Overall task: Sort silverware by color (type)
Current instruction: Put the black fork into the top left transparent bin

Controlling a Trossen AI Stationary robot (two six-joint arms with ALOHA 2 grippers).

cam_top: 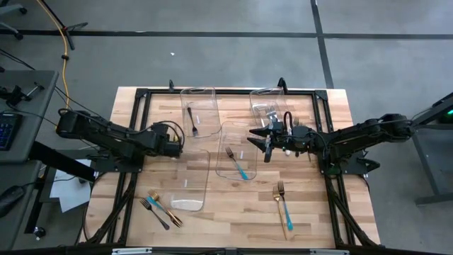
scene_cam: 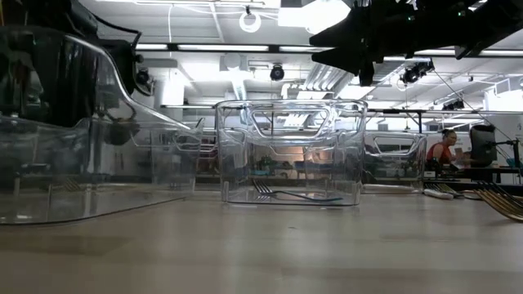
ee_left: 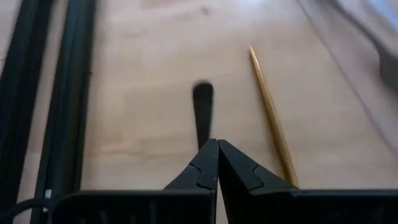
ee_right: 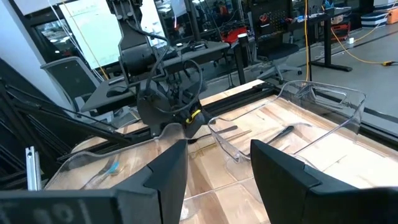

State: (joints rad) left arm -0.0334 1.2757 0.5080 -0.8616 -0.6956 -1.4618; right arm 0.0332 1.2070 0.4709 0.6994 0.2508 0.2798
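Observation:
My left gripper (cam_top: 177,149) hovers left of the middle clear bin and is shut on nothing, above a black utensil (ee_left: 203,102). A gold handle (ee_left: 270,112) runs beside it over the wood. My right gripper (cam_top: 258,136) is open, raised over the far right of the middle bin, touching nothing (ee_right: 214,180). A teal-handled fork (cam_top: 243,168) lies in the middle bin. A black fork (cam_top: 193,122) lies in the far-left bin and silver pieces (cam_top: 267,110) in the far-right bin. My left gripper holds nothing between its two shut fingers (ee_left: 208,168). The dark handle end (ee_left: 203,99) shows past the fingertips, along the fingers. The utensil lies on the table.
Several clear bins stand on the wooden table, one more (cam_top: 191,180) near my left gripper. Loose forks lie near the near-left edge (cam_top: 159,209), and a gold fork (cam_top: 280,193) with a teal piece (cam_top: 287,216) lies near right. Black frame rails (cam_top: 212,91) border the table. A person (scene_cam: 441,151) sits far behind.

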